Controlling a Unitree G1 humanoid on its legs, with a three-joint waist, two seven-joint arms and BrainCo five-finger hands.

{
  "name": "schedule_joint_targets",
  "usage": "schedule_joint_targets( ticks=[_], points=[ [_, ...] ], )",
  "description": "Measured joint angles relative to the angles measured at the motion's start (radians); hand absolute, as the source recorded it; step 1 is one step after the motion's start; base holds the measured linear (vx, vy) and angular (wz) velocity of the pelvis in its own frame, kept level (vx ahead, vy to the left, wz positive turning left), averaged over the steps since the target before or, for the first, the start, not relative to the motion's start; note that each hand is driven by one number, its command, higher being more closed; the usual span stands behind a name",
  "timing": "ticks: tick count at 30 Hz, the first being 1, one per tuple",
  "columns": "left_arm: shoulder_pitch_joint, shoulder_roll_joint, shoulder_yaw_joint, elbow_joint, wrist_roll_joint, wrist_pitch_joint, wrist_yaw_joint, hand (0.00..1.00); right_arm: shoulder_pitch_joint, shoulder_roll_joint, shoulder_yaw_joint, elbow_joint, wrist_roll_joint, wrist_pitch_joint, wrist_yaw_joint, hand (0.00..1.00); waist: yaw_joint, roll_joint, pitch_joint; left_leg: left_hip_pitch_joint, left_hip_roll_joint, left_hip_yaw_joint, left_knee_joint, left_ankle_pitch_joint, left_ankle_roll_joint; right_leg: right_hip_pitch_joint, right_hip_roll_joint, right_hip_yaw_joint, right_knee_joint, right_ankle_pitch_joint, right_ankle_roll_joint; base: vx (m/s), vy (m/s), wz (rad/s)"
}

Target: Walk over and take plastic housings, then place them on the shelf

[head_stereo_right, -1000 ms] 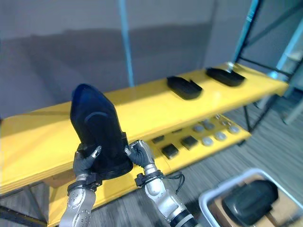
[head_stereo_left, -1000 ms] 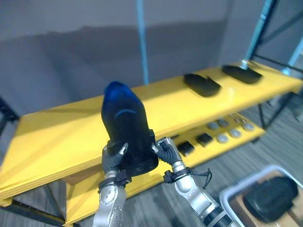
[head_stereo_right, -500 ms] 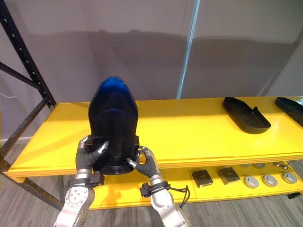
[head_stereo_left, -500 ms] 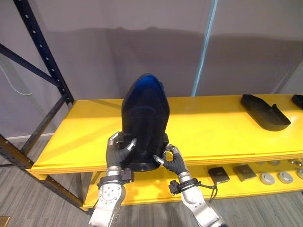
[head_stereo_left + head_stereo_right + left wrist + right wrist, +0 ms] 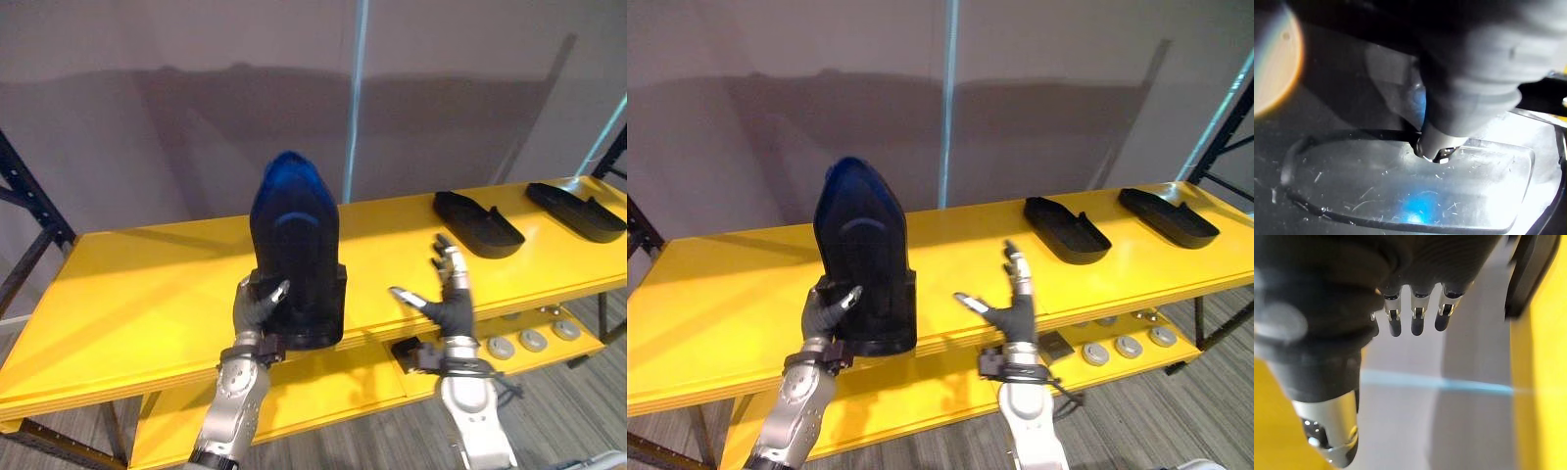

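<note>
A large dark plastic housing (image 5: 294, 250) with a blue sheen on top is held upright in the air at the front edge of the yellow shelf (image 5: 137, 284). My left hand (image 5: 257, 305) grips its lower left side, fingers curled round the base. The left wrist view shows the housing's glossy scratched surface (image 5: 1400, 196) right under that hand. My right hand (image 5: 449, 299) hovers off to the housing's right, above the shelf edge, fingers straight and spread, holding nothing. Its straight fingers (image 5: 1415, 323) show in the right wrist view.
Two flat black housings (image 5: 477, 211) (image 5: 578, 211) lie on the shelf's right part. The lower yellow shelf (image 5: 323, 392) carries small black blocks and round grey parts (image 5: 534, 341). A grey wall stands behind, with dark rack posts (image 5: 29, 225) at the left.
My right hand has let go of the housing, opened and moved away to the right. The left hand keeps its grip. The camera has swung, shifting the whole scene.
</note>
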Motion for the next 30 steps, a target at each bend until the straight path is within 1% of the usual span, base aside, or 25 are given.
schedule_joint_targets(
  ticks=[1, 2, 3, 4, 5, 6, 7, 9, 11, 13, 14, 16, 17, 18, 19, 22, 25, 28, 30],
  points=[
    [-0.024, 0.002, 0.005, 0.019, -0.022, 0.002, 0.004, 1.0, 0.0, -0.005, -0.009, -0.004, 0.075, -0.003, 0.01, 0.0, -0.005, 0.002, -0.001, -0.004, 0.002, 0.003, 0.0, -0.001, -0.001, -0.002, 0.002, 0.004, -0.008, 0.006, 0.002, -0.06, 0.006, -0.32],
    [-0.08, 0.004, 0.013, 0.063, -0.054, 0.006, 0.012, 1.0, 0.001, -0.011, -0.022, -0.022, 0.173, -0.008, 0.026, 0.0, -0.013, 0.007, -0.003, -0.015, 0.004, 0.014, 0.0, -0.002, -0.003, -0.013, 0.007, 0.017, -0.019, 0.016, -0.003, -0.06, 0.009, -0.26],
    [-0.129, 0.006, 0.022, 0.102, -0.087, 0.013, 0.02, 1.0, 0.001, -0.016, -0.032, -0.04, 0.254, -0.022, 0.041, 0.0, -0.025, 0.015, -0.006, -0.027, 0.006, 0.024, 0.0, -0.001, -0.003, -0.023, 0.01, 0.023, -0.027, 0.023, -0.003, -0.05, 0.008, -0.24],
    [-0.153, 0.008, 0.026, 0.121, -0.104, 0.014, 0.022, 1.0, 0.001, -0.02, -0.035, -0.043, 0.283, -0.03, 0.048, 0.0, -0.034, 0.018, -0.006, -0.03, 0.007, 0.025, 0.0, 0.002, -0.001, -0.027, 0.01, 0.023, -0.027, 0.024, -0.004, -0.03, 0.004, -0.15],
    [-0.199, 0.012, 0.034, 0.159, -0.127, 0.022, 0.024, 1.0, 0.008, -0.032, -0.047, -0.044, 0.329, -0.035, 0.064, 0.0, -0.049, 0.022, -0.004, -0.034, 0.009, 0.029, 0.0, 0.002, -0.001, -0.032, 0.013, 0.027, -0.027, 0.025, -0.005, -0.02, 0.002, -0.09],
    [-0.234, 0.018, 0.039, 0.188, -0.145, 0.024, 0.026, 1.0, 0.016, -0.038, -0.062, -0.044, 0.345, -0.035, 0.067, 0.0, -0.056, 0.025, -0.003, -0.039, 0.011, 0.034, 0.0, 0.002, -0.001, -0.04, 0.015, 0.033, -0.027, 0.026, -0.006, -0.03, 0.006, -0.24],
    [-0.3, 0.042, 0.039, 0.241, -0.174, 0.023, 0.026, 1.0, 0.044, -0.054, -0.085, -0.047, 0.359, -0.036, 0.072, 0.0, -0.059, 0.03, 0.001, -0.058, 0.016, 0.048, 0.0, 0.0, -0.005, -0.064, 0.021, 0.052, -0.028, 0.033, -0.012, -0.03, 0.007, -0.26],
    [-0.367, 0.073, 0.039, 0.308, -0.21, 0.024, 0.026, 1.0, 0.086, -0.063, -0.103, -0.047, 0.359, -0.035, 0.074, 0.0, -0.062, 0.037, 0.006, -0.081, 0.02, 0.062, 0.0, 0.001, -0.008, -0.089, 0.026, 0.07, -0.035, 0.045, -0.012, -0.04, -0.001, -0.3],
    [-0.451, 0.119, 0.041, 0.403, -0.251, 0.031, 0.026, 1.0, 0.145, -0.071, -0.11, -0.04, 0.357, -0.033, 0.074, 0.0, -0.073, 0.046, 0.035, -0.089, 0.023, 0.078, 0.0, 0.002, -0.009, -0.094, 0.032, 0.081, -0.052, 0.06, -0.018, -0.03, -0.005, -0.26],
    [-0.57, 0.202, 0.041, 0.542, -0.29, 0.058, 0.024, 1.0, 0.223, -0.07, -0.089, -0.012, 0.355, -0.011, 0.08, 0.0, -0.101, 0.049, 0.07, -0.106, 0.03, 0.096, 0.001, 0.0, -0.011, -0.118, 0.039, 0.104, -0.056, 0.07, -0.023, -0.04, 0.002, -0.25],
    [-0.602, 0.227, 0.041, 0.573, -0.302, 0.066, 0.022, 1.0, 0.243, -0.07, -0.08, -0.01, 0.353, -0.003, 0.083, 0.0, -0.11, 0.049, 0.078, -0.117, 0.03, 0.101, 0.002, 0.001, -0.012, -0.128, 0.04, 0.107, -0.058, 0.074, -0.022, -0.04, -0.001, -0.29],
    [-0.738, 0.305, 0.038, 0.71, -0.337, 0.085, 0.012, 1.0, 0.291, -0.069, -0.038, 0.025, 0.326, 0.018, 0.098, 0.0, -0.123, 0.047, 0.139, -0.125, 0.034, 0.127, 0.003, 0.003, -0.014, -0.146, 0.046, 0.132, -0.06, 0.086, -0.023, -0.07, 0.008, -0.31],
    [-0.767, 0.32, 0.037, 0.74, -0.34, 0.089, 0.01, 1.0, 0.308, -0.067, -0.026, 0.032, 0.312, 0.024, 0.101, 0.0, -0.129, 0.048, 0.147, -0.131, 0.034, 0.132, 0.003, 0.003, -0.014, -0.152, 0.046, 0.134, -0.06, 0.088, -0.024, -0.07, 0.021, -0.24],
    [-0.818, 0.352, 0.035, 0.79, -0.347, 0.097, 0.002, 1.0, 0.331, -0.062, 0.003, 0.049, 0.289, 0.038, 0.112, 0.0, -0.142, 0.046, 0.16, -0.147, 0.035, 0.137, 0.005, 0.003, -0.014, -0.168, 0.047, 0.137, -0.06, 0.091, -0.025, -0.05, 0.019, -0.11],
    [-0.868, 0.381, 0.026, 0.833, -0.348, 0.11, -0.01, 1.0, 0.356, -0.052, 0.023, 0.05, 0.27, 0.052, 0.128, 0.0, -0.148, 0.046, 0.182, -0.152, 0.036, 0.141, 0.006, 0.004, -0.015, -0.174, 0.048, 0.14, -0.06, 0.093, -0.026, -0.05, 0.02, -0.09],
    [-0.916, 0.442, -0.016, 0.882, -0.347, 0.135, -0.031, 1.0, 0.397, -0.027, 0.048, 0.052, 0.24, 0.064, 0.157, 0.0, -0.156, 0.044, 0.22, -0.159, 0.039, 0.145, 0.006, 0.005, -0.016, -0.183, 0.052, 0.151, -0.06, 0.094, -0.027, -0.03, 0.023, -0.07],
    [-0.933, 0.462, -0.026, 0.902, -0.344, 0.149, -0.046, 1.0, 0.401, -0.022, 0.05, 0.065, 0.227, 0.071, 0.175, 0.0, -0.157, 0.043, 0.227, -0.178, 0.039, 0.146, 0.007, 0.006, -0.018, -0.203, 0.053, 0.152, -0.059, 0.095, -0.028, 0.0, 0.0, 0.0],
    [-0.941, 0.468, -0.026, 0.911, -0.344, 0.16, -0.047, 1.0, 0.4, -0.014, 0.05, 0.082, 0.215, 0.076, 0.182, 0.0, -0.152, 0.043, 0.239, -0.178, 0.04, 0.144, 0.007, 0.006, -0.018, -0.202, 0.053, 0.151, -0.059, 0.095, -0.028, -0.01, 0.015, 0.0],
    [-0.942, 0.468, -0.026, 0.914, -0.344, 0.173, -0.044, 1.0, 0.4, -0.002, 0.054, 0.095, 0.203, 0.091, 0.182, 0.0, -0.145, 0.044, 0.247, -0.177, 0.04, 0.143, 0.008, 0.006, -0.018, -0.2, 0.053, 0.15, -0.059, 0.095, -0.028, -0.04, 0.051, 0.02]
  ],
)
